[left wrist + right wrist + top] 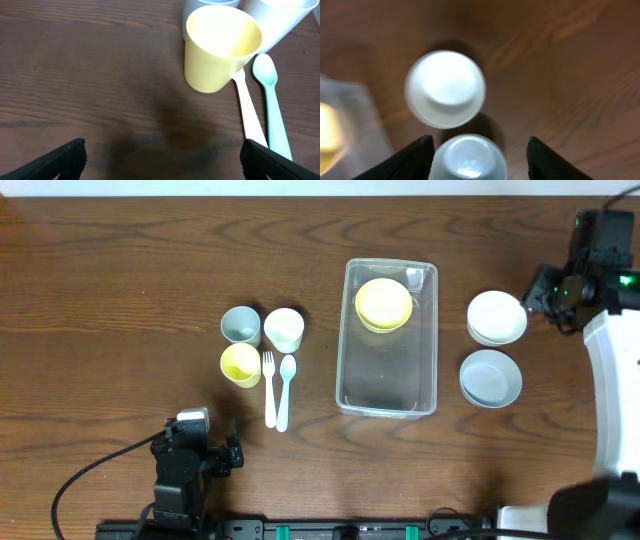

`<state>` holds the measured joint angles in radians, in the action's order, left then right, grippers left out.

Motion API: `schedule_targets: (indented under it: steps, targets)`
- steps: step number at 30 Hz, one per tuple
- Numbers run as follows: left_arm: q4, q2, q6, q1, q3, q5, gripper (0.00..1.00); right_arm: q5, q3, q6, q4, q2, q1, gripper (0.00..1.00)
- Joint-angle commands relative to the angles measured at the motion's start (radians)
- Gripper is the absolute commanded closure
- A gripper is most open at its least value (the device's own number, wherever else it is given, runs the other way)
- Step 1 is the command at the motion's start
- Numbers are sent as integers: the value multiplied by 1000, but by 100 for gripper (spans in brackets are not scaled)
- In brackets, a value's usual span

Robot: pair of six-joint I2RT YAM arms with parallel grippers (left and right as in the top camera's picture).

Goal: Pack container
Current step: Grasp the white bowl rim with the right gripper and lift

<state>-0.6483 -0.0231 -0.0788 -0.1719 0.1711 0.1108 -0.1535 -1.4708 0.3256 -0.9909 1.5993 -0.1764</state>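
The clear container [388, 380] stands at the table's middle with a yellow bowl [384, 304] in its far end. A white bowl [497, 317] and a grey bowl [490, 377] sit to its right. My right gripper [543, 295] is open and empty, raised beside the white bowl. Its blurred wrist view looks down on the white bowl [445, 89] and the grey bowl [469, 157] between the open fingers [480, 155], with the container [345, 115] at the left edge. My left gripper [233, 452] is open and empty near the front edge, short of the yellow cup [222, 47].
A grey-blue cup [240, 324], a white cup [284, 329] and a yellow cup [240, 364] stand left of the container. A white fork [269, 388] and a pale blue spoon [286, 390] lie beside them; both show in the left wrist view, fork [250, 112] and spoon [270, 95].
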Motion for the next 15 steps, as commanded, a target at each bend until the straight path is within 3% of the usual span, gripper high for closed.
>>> schedule_targets:
  steps: [1,11,15]
  targets:
    - [-1,6,-8,5,-11,1,2,74,105,-5,77,72,-50,40]
    - [-1,6,-8,5,-11,1,2,160,154,-20,298,324,-59,43]
    - [-1,6,-8,5,-11,1,2,173,154,11,309,372,-59,58]
